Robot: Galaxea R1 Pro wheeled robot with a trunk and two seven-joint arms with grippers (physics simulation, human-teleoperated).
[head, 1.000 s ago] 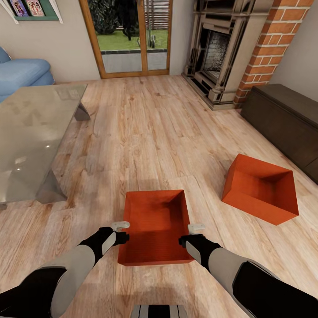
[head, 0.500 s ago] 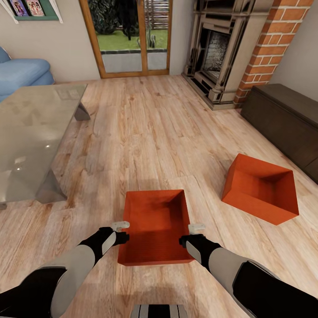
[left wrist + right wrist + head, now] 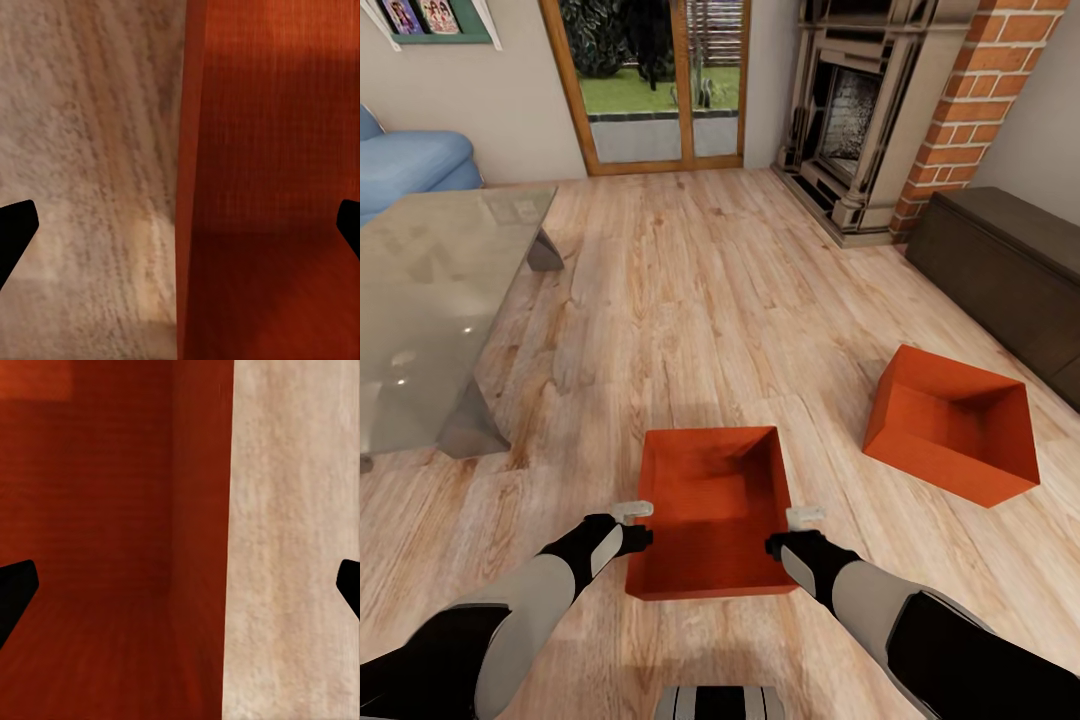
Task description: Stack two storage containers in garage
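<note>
Two orange-red storage containers stand on the light wood floor (image 3: 690,300) of the living room. The near one (image 3: 710,490) lies straight ahead of me, open side up. My left gripper (image 3: 637,526) hangs open over its left wall, and the left wrist view shows that wall (image 3: 225,187) between the dark fingertips (image 3: 15,232). My right gripper (image 3: 793,530) is open over the right wall (image 3: 199,510) in the same way, one fingertip (image 3: 15,592) inside the bin. The second container (image 3: 950,425) sits further right, turned at an angle.
A glass table (image 3: 430,290) fills the left side, with a blue sofa (image 3: 410,165) behind it. A brick chimney with a dark fireplace (image 3: 860,110) and a dark low cabinet (image 3: 1000,260) line the right. Glass doors (image 3: 650,80) stand at the back.
The whole picture has shifted very slightly, so the camera moved a touch. Both grippers stay in the same spots over the near container's walls.
</note>
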